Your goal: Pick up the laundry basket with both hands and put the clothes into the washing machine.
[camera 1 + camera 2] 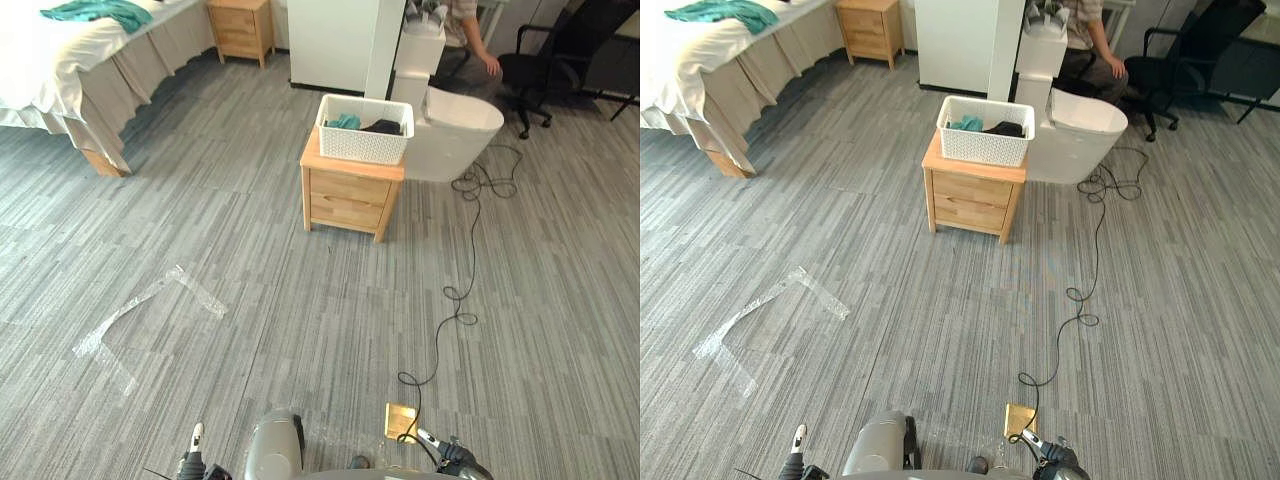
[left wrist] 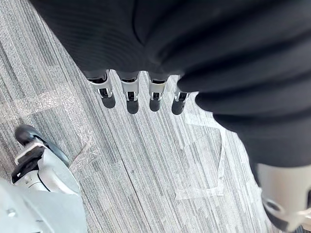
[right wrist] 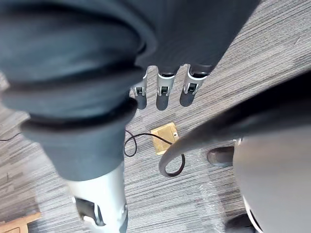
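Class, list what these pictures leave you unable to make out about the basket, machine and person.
Clothes in the laundry basket: count unclear, eye views, basket walls hide the pile.
Washing machine: its door, eye views, hidden from this angle.
Person: upper body, eye views, cut off by the top edge.

No writing to read in this room.
From where I stand, nothing legible shows on the white laundry basket, on the wooden nightstand it sits on, or on the small brass floor plate. The clear tape stuck to the carpet lies in plain strips that form no letter or number.
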